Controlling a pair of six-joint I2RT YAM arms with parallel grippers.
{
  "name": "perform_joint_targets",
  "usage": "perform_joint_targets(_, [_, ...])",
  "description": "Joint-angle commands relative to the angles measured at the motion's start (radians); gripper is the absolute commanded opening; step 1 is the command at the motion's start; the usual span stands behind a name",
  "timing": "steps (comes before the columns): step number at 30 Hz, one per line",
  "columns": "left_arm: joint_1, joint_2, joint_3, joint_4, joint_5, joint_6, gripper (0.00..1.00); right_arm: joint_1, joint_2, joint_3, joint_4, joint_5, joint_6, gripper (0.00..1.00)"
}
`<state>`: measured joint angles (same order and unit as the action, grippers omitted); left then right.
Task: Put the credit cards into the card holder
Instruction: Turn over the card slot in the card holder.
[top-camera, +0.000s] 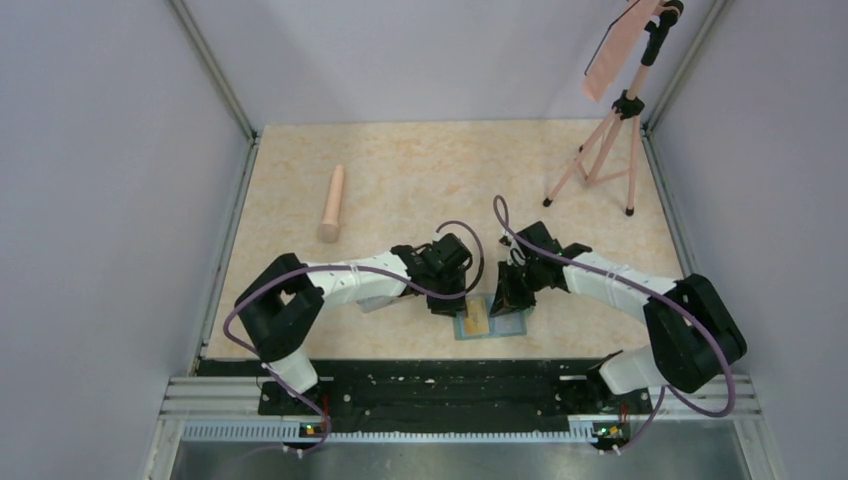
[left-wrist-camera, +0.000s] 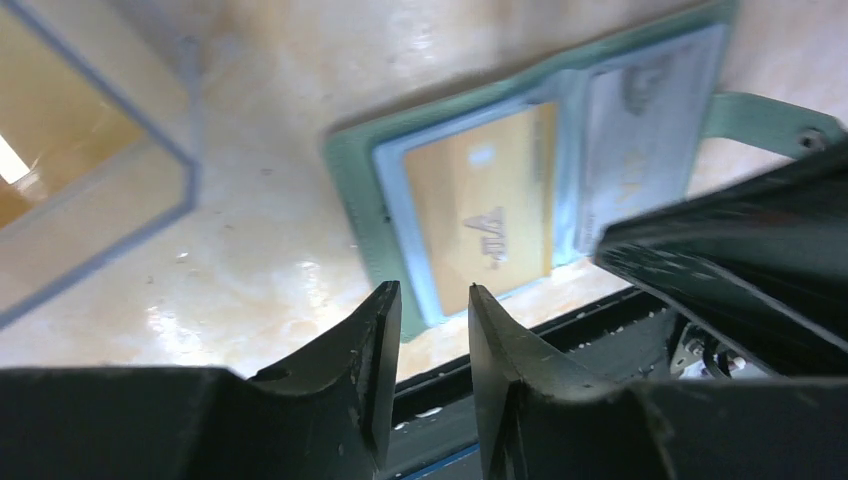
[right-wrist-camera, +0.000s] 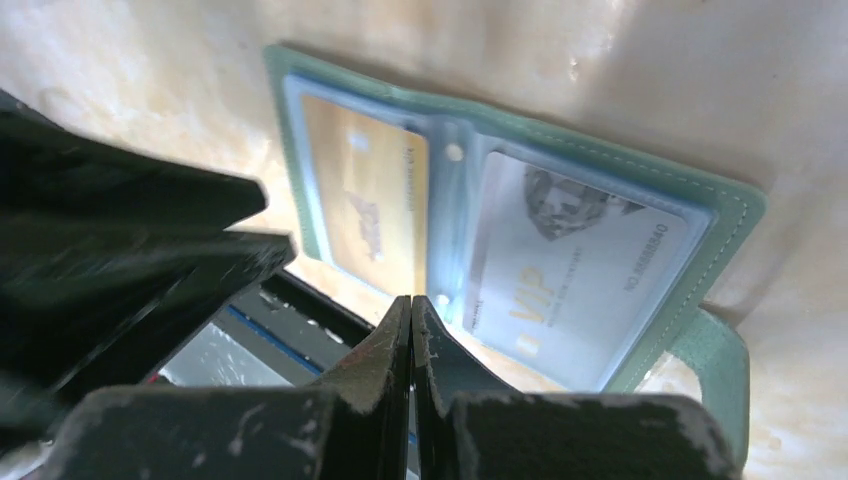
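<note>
Lying open, green card holder (right-wrist-camera: 730, 215) pockets yellow card (right-wrist-camera: 365, 205) and pale card (right-wrist-camera: 570, 260); left gripper (left-wrist-camera: 433, 295) half-parted, right gripper (right-wrist-camera: 411, 300) closed.

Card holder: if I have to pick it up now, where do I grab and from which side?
Likely the snap tab: the card holder lies open and flat, its edges giving little to pinch, while the tab sticks out past the edge beside the pale card. Come in from that right side with the right tool, opened first.

Marbled beige bench (top-camera: 420, 170): an open green card holder (left-wrist-camera: 360, 200) at the near edge, a clear box (left-wrist-camera: 60, 170) beside it, a pink rod (top-camera: 333, 204) and a tripod (top-camera: 628, 104) farther back.
</note>
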<state>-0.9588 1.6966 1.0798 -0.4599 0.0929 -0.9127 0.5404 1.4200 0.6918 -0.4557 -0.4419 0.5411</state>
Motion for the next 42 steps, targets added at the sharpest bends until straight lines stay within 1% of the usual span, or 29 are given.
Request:
perform_joint_targets(1, [0.023,-0.027,-0.045,0.071,0.034,-0.038,0.37,0.016,-0.064,0.067,-0.025,-0.001,-0.021,0.0])
perform_joint_targets(7, [0.025,0.015,-0.018,0.074,0.053,-0.024,0.37,0.015,-0.028,0.046,0.002,-0.001,-0.024,0.0])
perform_joint_targets(18, [0.025,0.047,0.0,0.079,0.071,-0.015,0.37,0.017,0.068,-0.035,0.117,-0.009,-0.017,0.0])
perform_joint_targets(26, [0.025,0.095,0.022,0.044,0.058,-0.002,0.37,0.02,0.091,-0.049,0.122,0.005,-0.019,0.0])
perform_joint_targets(29, [0.025,0.102,0.026,0.063,0.072,-0.002,0.37,0.021,0.091,-0.048,0.119,0.005,-0.02,0.0])
perform_joint_targets(32, [0.023,0.099,0.044,0.048,0.069,0.007,0.36,0.022,0.09,-0.045,0.114,0.005,-0.022,0.0])
perform_joint_targets(35, [0.022,0.086,0.064,0.027,0.061,0.02,0.32,0.023,0.091,-0.044,0.113,0.004,-0.021,0.0])
perform_joint_targets(40, [0.011,0.077,0.108,-0.016,0.048,0.039,0.19,0.023,0.09,-0.04,0.106,0.002,-0.022,0.0])
perform_joint_targets(42, [0.004,0.083,0.137,-0.057,0.033,0.053,0.18,0.023,0.087,-0.037,0.103,0.002,-0.023,0.0])
